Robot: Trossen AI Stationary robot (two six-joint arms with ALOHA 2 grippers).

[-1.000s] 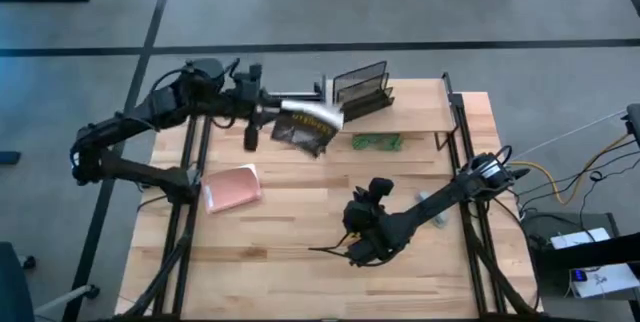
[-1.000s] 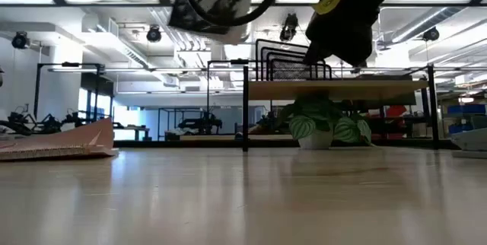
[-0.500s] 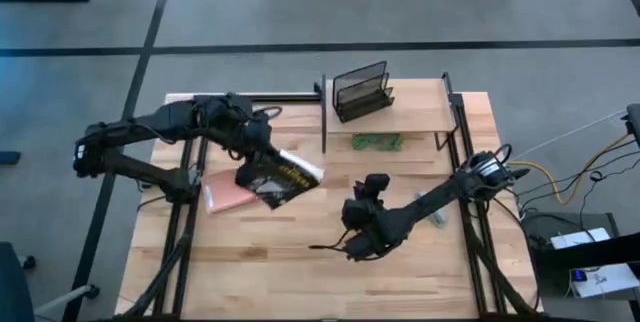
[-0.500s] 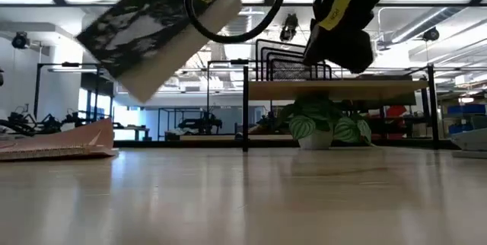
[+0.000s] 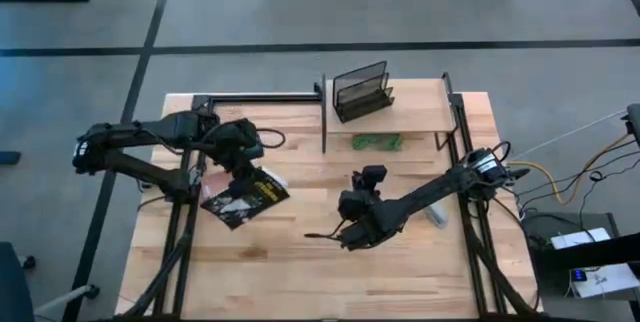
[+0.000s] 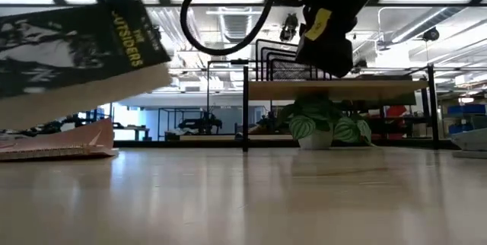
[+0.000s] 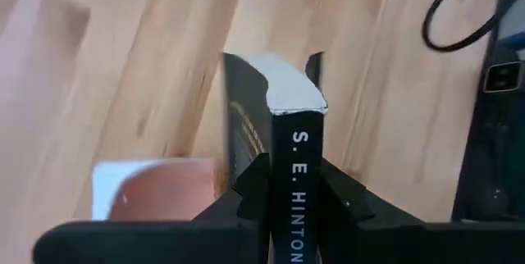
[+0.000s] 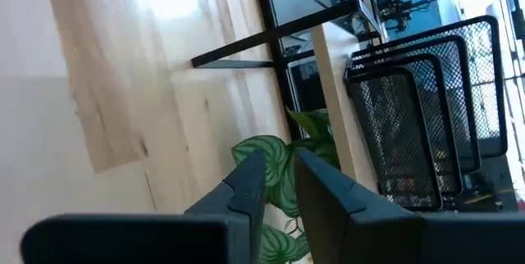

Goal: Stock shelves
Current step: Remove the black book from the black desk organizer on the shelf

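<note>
Shelves (image 5: 400, 110) stand at the far right of my table (image 5: 300, 272), the light wood board on thin black legs carrying a black wire rack (image 5: 361, 88) at its left end, with a leafy green plant (image 6: 323, 127) underneath. My left gripper (image 5: 243, 160) hangs over the table's left side, fingers (image 7: 250, 194) pinching a dark paperback (image 5: 244, 196) by the spine above a pink pouch (image 6: 65, 142). My right gripper (image 5: 345, 232) hovers above the middle of the table, fingers almost together on nothing.
</note>
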